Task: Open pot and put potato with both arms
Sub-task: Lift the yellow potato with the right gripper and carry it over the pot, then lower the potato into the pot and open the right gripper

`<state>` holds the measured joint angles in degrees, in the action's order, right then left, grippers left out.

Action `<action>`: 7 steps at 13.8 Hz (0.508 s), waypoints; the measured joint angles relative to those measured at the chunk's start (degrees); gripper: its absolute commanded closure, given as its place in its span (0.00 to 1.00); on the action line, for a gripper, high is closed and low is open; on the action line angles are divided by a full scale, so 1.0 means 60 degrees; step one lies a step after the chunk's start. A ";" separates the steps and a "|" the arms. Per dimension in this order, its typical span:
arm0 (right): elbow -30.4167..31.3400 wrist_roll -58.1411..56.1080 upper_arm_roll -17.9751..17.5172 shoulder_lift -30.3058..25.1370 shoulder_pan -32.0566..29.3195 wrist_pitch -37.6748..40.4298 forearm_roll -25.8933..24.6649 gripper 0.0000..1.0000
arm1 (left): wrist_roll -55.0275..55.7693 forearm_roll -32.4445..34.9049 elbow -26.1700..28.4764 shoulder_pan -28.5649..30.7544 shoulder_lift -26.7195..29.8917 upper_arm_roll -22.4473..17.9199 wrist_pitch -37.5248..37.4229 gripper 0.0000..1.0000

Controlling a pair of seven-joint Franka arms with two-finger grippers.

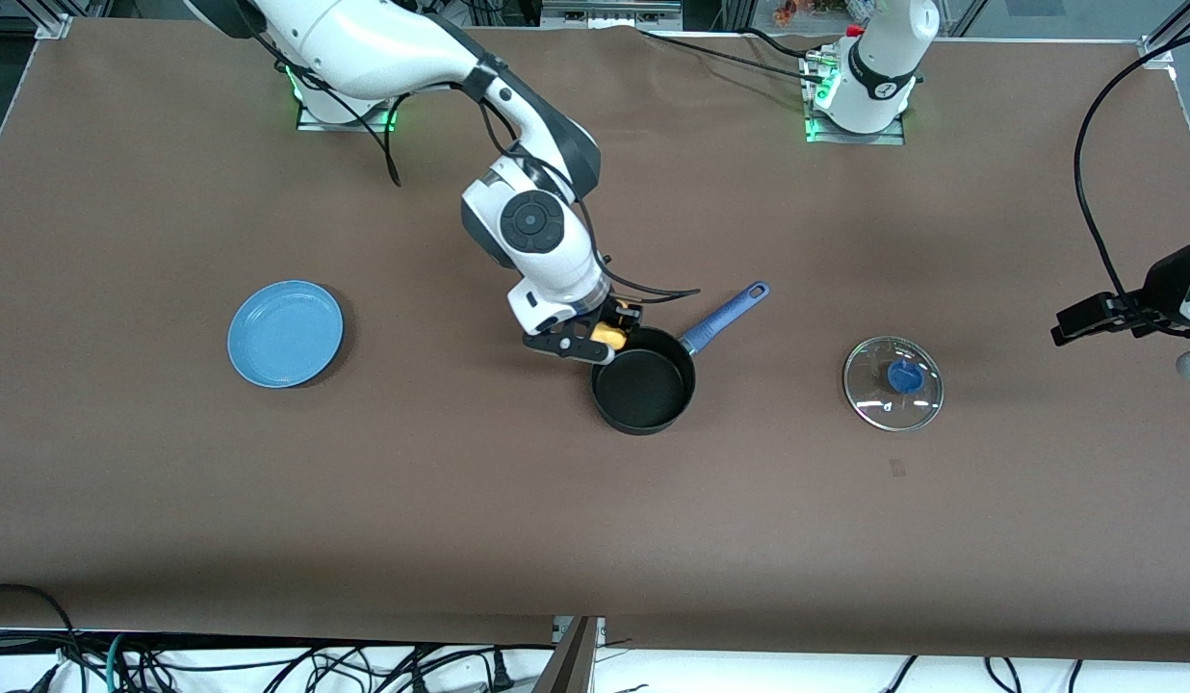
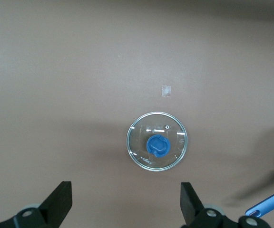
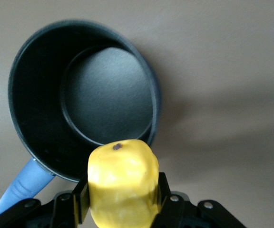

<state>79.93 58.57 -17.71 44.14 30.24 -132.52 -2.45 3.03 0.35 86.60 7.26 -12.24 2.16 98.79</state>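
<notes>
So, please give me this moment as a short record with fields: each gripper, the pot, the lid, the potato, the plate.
right gripper: shut on the potato, over the pot's rim
left gripper: open, empty, up over the table near the lid; this arm waits
pot: open, nothing inside, mid-table, blue handle pointing away from the front camera
lid: flat on the table, knob up, toward the left arm's end
plate: bare, toward the right arm's end

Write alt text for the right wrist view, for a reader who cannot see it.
The right gripper holds a yellow potato above the rim of an open, empty black pot on the brown table. The pot's blue handle runs beside the gripper.
</notes>
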 measured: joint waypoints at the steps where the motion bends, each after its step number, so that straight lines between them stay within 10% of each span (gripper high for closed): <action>1: -0.0004 0.0058 0.0001 0.0121 0.0104 -0.0221 0.0000 0.67 | 0.0000 0.0000 0.0000 0.0000 0.0004 0.0000 0.0000 0.00; 7: -0.0091 0.0196 -0.0001 0.0239 0.0343 -0.0546 0.0004 0.67 | 0.0000 0.0000 0.0001 0.0000 0.0005 0.0000 0.0000 0.00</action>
<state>79.39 59.75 -17.72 45.57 32.29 -135.80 -2.43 3.03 0.35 86.60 7.26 -12.21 2.16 98.79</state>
